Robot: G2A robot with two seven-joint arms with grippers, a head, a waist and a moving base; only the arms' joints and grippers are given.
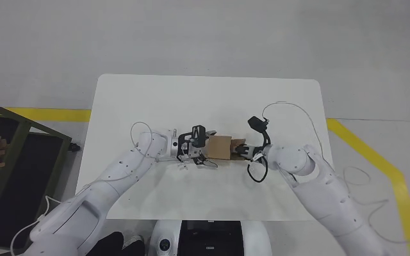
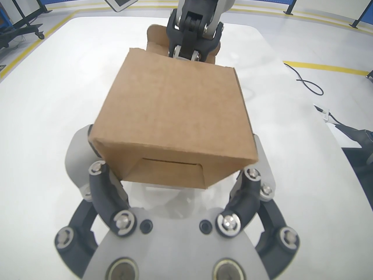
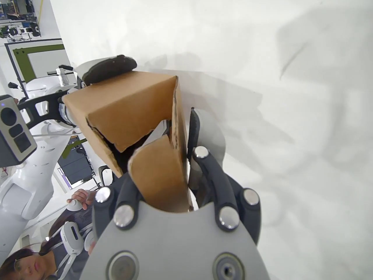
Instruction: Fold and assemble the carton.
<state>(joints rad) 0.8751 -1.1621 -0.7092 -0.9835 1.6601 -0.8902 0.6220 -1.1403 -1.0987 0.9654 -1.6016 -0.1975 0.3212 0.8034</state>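
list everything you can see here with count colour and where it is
carton: 1, brown, mid-table, between the grippers
table: 1, white, under the carton
cart: 1, dark green, on the floor beside the table
cable: 1, black, on the floor past the table edge
left gripper: 1, grey and black, open around one end of the carton
right gripper: 1, grey and black, shut on the opposite end

Lighting is bright and even, coming from overhead. The white table [image 1: 128,102] borders on glare in the right wrist view. The carton [image 2: 174,112] is evenly lit on top and darker inside its open end, and it casts a soft grey shadow on the table. In the left wrist view, table edges and the yellow floor lines [image 2: 320,66] curve toward the borders.
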